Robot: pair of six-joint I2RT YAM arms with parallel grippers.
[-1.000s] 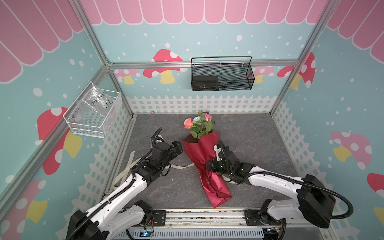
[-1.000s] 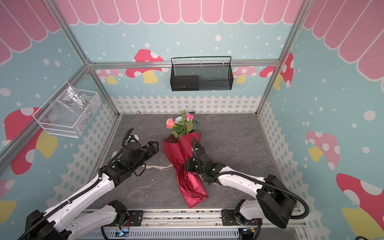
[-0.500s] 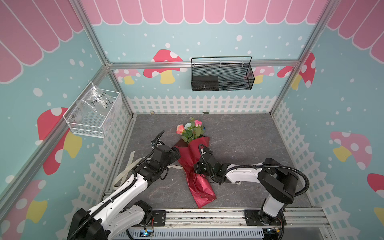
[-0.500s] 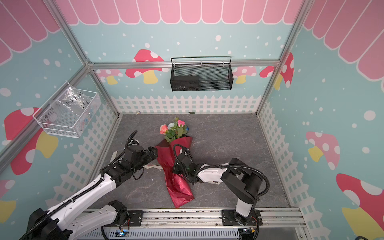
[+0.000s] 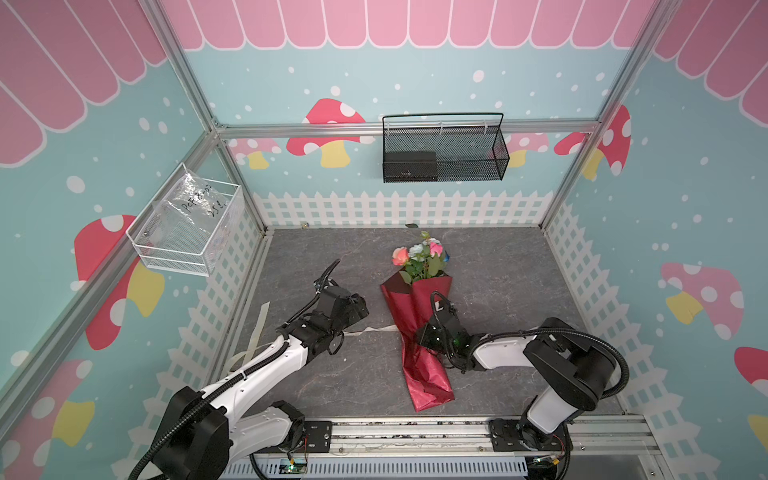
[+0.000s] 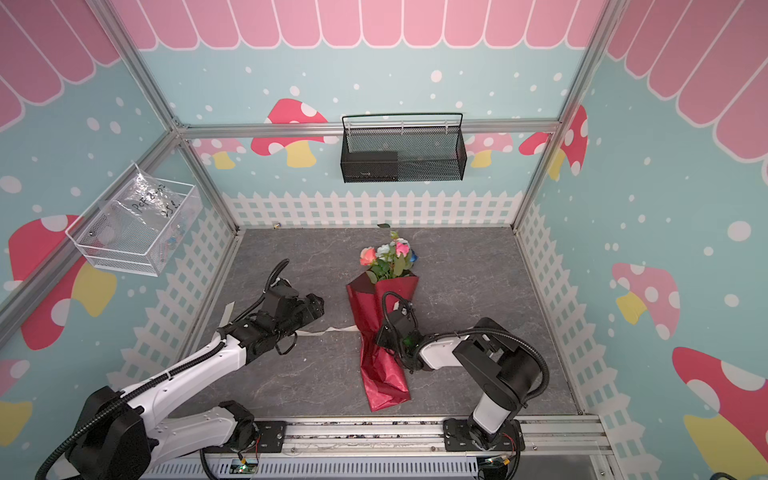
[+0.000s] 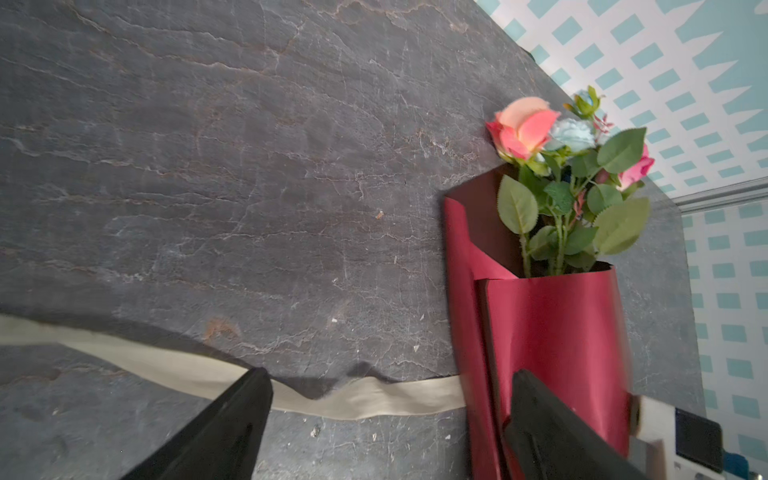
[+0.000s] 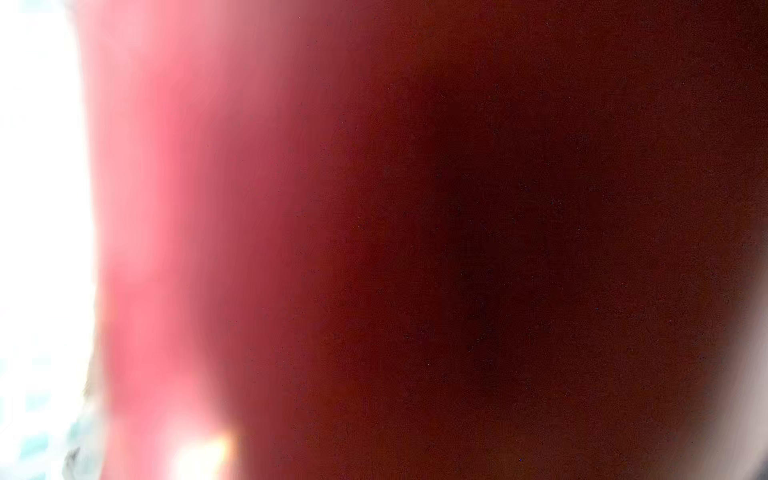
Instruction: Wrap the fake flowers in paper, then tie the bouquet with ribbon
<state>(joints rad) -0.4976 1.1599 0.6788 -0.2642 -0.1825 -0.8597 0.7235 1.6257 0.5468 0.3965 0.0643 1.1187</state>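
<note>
A dark grey, stone-patterned counter point(image 5: 519, 291) fills the floor of a booth with mushroom-printed walls. The bouquet of fake flowers point(image 5: 409, 307) lies flat near the middle of the counter, a little right of centre. Its salmon, pink and blue blooms above green leaves point toward the far wall. Its shiny red wrapping paper point(image 5: 428, 382) narrows at the waist and flares again toward the near edge.

The left pincer point(image 5: 360, 309) hovers just left of the bouquet's upper wrap. Its two black fingers point(image 7: 232, 424) are spread wide apart and hold nothing. A cream ribbon point(image 7: 374, 399) lies on the counter below it and runs rightward from under the left arm to the left edge of the paper.

The right pincer point(image 5: 426, 334) reaches in from the right, against the bouquet's waist. Its fingers are drawn together. Their tips are hidden by the paper, so whether they pinch it cannot be told. The right wrist view shows only a red blur.

A black mesh basket point(image 5: 444, 149) hangs on the far wall, and a white wire basket point(image 5: 174, 253) holding a clear plastic bag hangs on the left wall
</note>
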